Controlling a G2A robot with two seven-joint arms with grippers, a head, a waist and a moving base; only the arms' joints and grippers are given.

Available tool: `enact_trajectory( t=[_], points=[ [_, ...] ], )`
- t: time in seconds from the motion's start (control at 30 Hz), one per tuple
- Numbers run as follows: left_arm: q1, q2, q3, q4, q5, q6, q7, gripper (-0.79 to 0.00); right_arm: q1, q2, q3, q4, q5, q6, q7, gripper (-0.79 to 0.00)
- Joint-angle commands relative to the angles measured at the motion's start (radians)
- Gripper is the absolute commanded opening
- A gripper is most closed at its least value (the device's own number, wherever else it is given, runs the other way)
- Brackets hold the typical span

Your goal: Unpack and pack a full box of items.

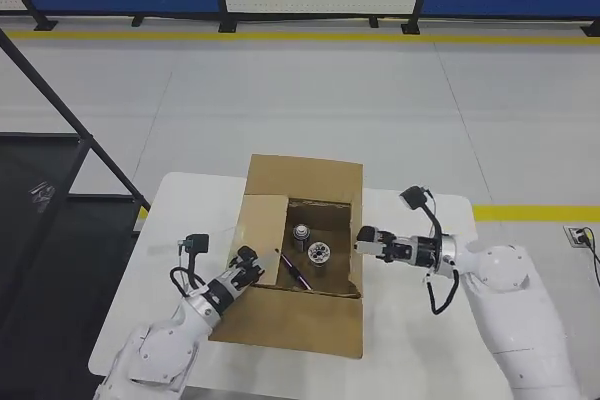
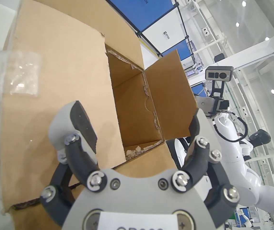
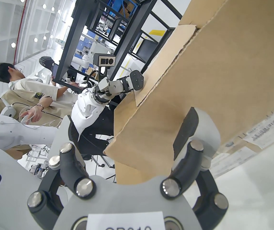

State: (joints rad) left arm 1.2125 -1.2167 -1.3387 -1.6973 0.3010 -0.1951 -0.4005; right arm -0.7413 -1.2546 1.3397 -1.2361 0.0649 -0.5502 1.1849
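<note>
The cardboard box [image 1: 305, 320] stands in the middle of the white counter [image 1: 420, 330] with its far and near flaps folded outward and its top open. On its floor lie a small upright cylinder [image 1: 301, 236], a round piece [image 1: 320, 253] just beside it, and a thin dark stick [image 1: 293, 268] lying at a slant toward the near wall. The left flap [image 1: 263, 228] is folded in, and the left end effector [image 1: 248, 262] sits at that flap's near corner, its fingers [image 2: 79, 118] spread apart with the box's open mouth ahead of them in the left wrist view. The right end effector [image 1: 365, 240] is at the box's right rim, level with the items inside; in the right wrist view its fingers [image 3: 192, 130] are also wide apart, and a corner of cardboard reaches into the gap between them without being clamped.
</note>
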Motion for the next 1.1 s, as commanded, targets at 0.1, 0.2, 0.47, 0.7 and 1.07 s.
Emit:
enact_trajectory(
  t=[0.1,0.2,0.47,0.7,1.07],
  points=[
    [-0.007,-0.001,0.009,0.006,0.005,0.022,0.003,0.0,-0.002,-0.007,-0.063,0.007,-0.085,-0.046,-0.107,0.0],
    [-0.01,-0.003,0.012,0.013,0.007,0.057,0.02,0.0,-0.006,-0.011,-0.099,0.001,-0.16,-0.035,-0.177,0.0],
    [-0.017,-0.006,0.02,0.02,0.005,0.078,0.031,0.0,-0.001,-0.019,-0.179,-0.016,-0.321,0.006,-0.299,0.0],
    [-0.014,-0.007,0.014,0.015,-0.004,0.071,0.049,0.0,0.009,-0.02,-0.211,-0.018,-0.367,0.057,-0.316,0.0],
    [0.072,0.015,-0.189,-0.127,-0.145,0.009,0.016,0.0,-0.022,0.009,-0.123,-0.14,-0.366,0.063,-0.326,0.0]
  ],
)
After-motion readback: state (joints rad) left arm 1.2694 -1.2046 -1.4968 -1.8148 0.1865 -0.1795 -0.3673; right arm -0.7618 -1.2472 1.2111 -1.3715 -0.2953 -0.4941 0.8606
